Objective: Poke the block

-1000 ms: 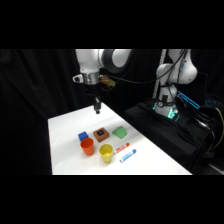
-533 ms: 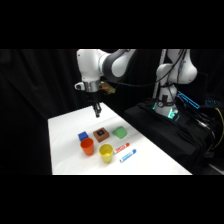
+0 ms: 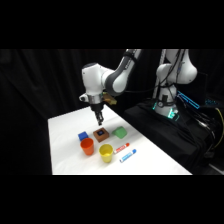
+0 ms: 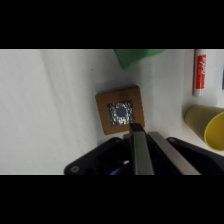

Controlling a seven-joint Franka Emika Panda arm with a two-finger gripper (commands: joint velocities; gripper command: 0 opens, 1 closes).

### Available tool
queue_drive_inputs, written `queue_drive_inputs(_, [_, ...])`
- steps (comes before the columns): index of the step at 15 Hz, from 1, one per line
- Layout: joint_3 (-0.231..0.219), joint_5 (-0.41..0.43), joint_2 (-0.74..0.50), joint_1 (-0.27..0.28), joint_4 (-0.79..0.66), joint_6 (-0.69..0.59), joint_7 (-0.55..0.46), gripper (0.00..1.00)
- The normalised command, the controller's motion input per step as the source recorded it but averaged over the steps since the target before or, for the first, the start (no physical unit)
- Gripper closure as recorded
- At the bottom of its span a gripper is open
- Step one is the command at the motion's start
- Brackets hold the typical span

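Here, white table (image 3: pixel 65 150) is sitting in a dark room w/ black drapes; gripper (image 3: pixel 99 121), fingers pressed together, is hovering above brown block (image 4: pixel 119 109), green block (image 3: pixel 119 132) & yellow cup (image 3: pixel 106 152) nearby.

white tabletop (image 3: pixel 65 150) carries: brown block (image 3: pixel 101 134) with dark blue top mark, green block (image 3: pixel 119 132) just beside it, small blue block (image 3: pixel 83 135), orange cup (image 3: pixel 87 146), yellow cup (image 3: pixel 106 153), two markers (image 3: pixel 125 152) near the yellow cup.
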Motion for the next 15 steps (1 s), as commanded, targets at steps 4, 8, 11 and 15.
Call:
queue_drive_inputs(4, [0.081, 0.143, 0.16, -0.080, -0.02, 0.30, -0.16, 0.99])
queue_drive_inputs(8, [0.081, 0.133, 0.20, -0.107, 0.05, 0.23, -0.15, 0.98])
queue_drive_inputs(11, [0.093, 0.129, 0.18, -0.116, 0.08, 0.18, -0.15, 0.99])
queue_drive_inputs(15, [0.087, 0.121, 0.07, -0.096, 0.04, 0.12, -0.14, 0.99])
